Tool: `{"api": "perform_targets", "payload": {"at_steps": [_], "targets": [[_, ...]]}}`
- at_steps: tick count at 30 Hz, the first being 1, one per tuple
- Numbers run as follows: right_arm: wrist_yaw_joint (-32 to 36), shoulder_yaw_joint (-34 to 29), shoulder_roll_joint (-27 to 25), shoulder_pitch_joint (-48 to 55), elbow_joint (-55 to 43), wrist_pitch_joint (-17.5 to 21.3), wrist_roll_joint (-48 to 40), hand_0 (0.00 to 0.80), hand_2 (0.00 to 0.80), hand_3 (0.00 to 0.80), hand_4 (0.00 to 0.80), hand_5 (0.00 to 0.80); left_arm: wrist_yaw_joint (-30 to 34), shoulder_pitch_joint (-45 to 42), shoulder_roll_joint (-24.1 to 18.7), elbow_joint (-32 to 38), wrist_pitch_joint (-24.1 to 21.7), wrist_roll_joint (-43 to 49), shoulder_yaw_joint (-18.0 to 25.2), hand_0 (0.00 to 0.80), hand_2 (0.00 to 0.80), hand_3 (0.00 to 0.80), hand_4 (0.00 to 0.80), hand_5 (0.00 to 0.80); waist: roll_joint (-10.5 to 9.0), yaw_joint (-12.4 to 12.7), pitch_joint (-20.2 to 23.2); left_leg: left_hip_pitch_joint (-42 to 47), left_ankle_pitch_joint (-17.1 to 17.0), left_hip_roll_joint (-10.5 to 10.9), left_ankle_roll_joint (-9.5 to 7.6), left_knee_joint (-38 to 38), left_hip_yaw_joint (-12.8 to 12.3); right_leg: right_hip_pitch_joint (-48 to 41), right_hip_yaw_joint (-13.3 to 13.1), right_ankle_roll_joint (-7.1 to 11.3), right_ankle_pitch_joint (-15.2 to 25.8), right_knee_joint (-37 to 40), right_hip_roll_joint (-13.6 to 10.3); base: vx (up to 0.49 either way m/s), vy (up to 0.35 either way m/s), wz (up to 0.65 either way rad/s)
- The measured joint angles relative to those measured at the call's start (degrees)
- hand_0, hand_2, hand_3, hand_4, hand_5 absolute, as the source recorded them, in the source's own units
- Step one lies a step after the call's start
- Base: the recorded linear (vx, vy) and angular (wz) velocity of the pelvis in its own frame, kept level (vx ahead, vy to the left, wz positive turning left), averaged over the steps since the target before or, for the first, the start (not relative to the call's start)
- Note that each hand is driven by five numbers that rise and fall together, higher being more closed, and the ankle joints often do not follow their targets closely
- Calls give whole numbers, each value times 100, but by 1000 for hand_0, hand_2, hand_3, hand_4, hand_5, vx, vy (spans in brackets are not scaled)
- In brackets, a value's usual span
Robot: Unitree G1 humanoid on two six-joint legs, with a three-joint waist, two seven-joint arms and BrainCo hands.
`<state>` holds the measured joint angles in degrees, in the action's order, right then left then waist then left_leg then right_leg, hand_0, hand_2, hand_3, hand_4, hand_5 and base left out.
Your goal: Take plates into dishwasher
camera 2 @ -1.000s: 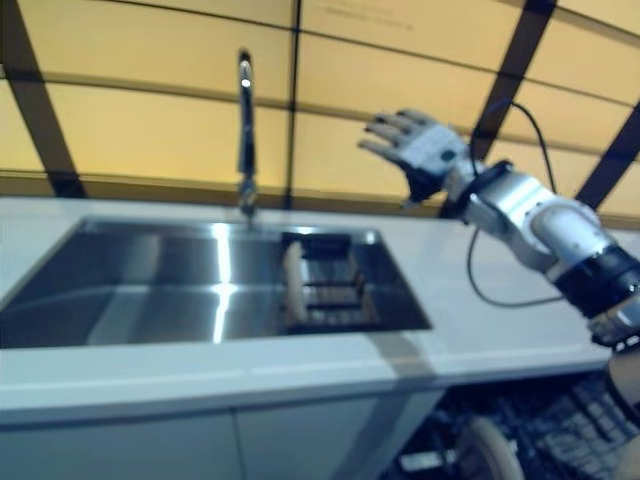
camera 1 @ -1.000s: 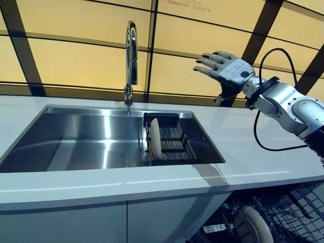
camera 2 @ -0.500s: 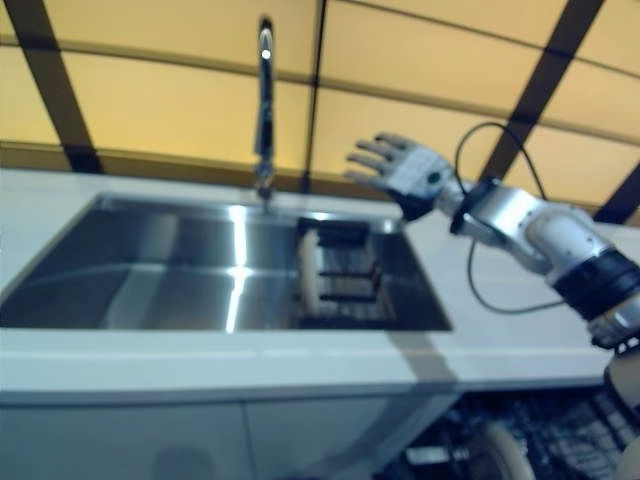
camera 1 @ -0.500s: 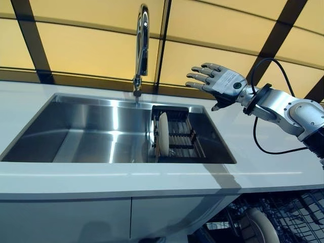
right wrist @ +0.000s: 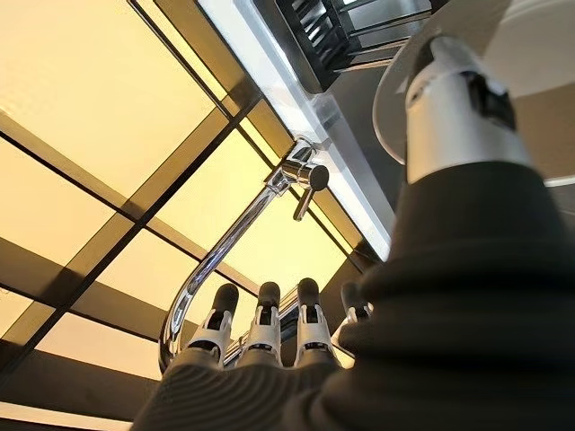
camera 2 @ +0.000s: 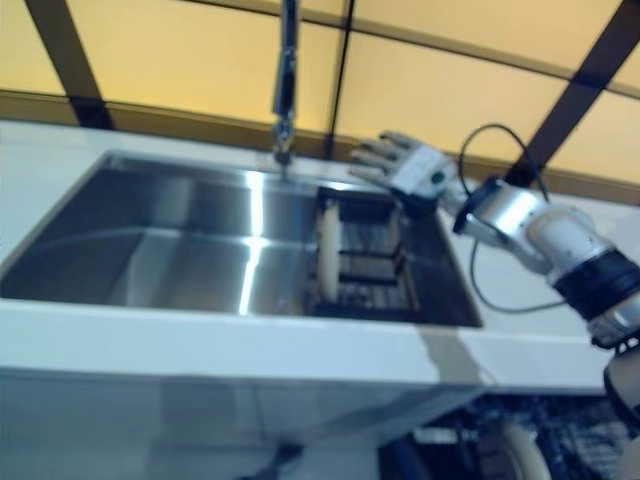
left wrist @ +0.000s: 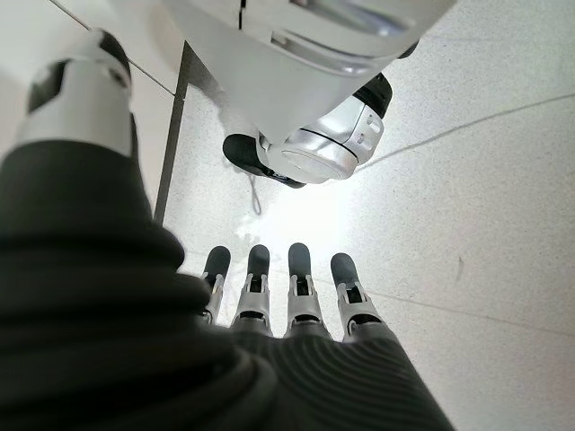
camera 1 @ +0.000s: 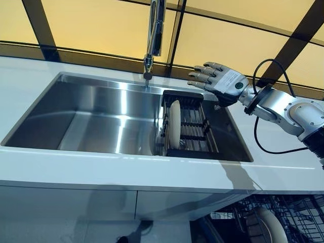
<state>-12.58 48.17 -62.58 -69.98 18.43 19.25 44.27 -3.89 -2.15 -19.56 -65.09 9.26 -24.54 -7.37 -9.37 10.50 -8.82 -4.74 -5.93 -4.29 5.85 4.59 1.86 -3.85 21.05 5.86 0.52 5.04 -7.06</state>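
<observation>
R hand (camera 1: 223, 81) open, fingers spread, hovering over back-right corner of sink (camera 1: 91, 116), holding nothing. Plate (camera 1: 174, 130) upright on edge in dark rack (camera 1: 195, 134) inside sink. L hand (left wrist: 278, 305) fingers straight, pointing at floor.

A big shiny steel sink (camera 1: 96, 119) sits in a white desk (camera 1: 126, 174). A tall silver tap (camera 1: 154, 38) stands at the back edge of the sink. Behind the tap the wall (camera 1: 101, 25) is made of glowing yellow panels with dark strips between them. Below the sink are plain white cupboard doors (camera 1: 71, 205). The floor (left wrist: 467, 197) is pale and speckled.
</observation>
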Motion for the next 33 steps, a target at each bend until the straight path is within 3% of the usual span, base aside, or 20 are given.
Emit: {"api": "perform_targets", "payload": {"at_steps": [13,33], "targets": [[4,0,336,0,-5,-216,3,0,0,0,0,0,3,35,-19,85,-65,-185,-42,0,0,0,0,0,28,8,-193,-109,-20,2,10,-24,88,44,82,-1,0,2,10,-22,-6,3],[240,8,581,0,-230,-215,21,0,0,0,0,0,-1,93,-17,107,-121,-343,-51,0,0,0,0,0,35,70,-402,-216,-54,22,2,-25,155,111,150,2,2,3,2,-8,-2,2]]}}
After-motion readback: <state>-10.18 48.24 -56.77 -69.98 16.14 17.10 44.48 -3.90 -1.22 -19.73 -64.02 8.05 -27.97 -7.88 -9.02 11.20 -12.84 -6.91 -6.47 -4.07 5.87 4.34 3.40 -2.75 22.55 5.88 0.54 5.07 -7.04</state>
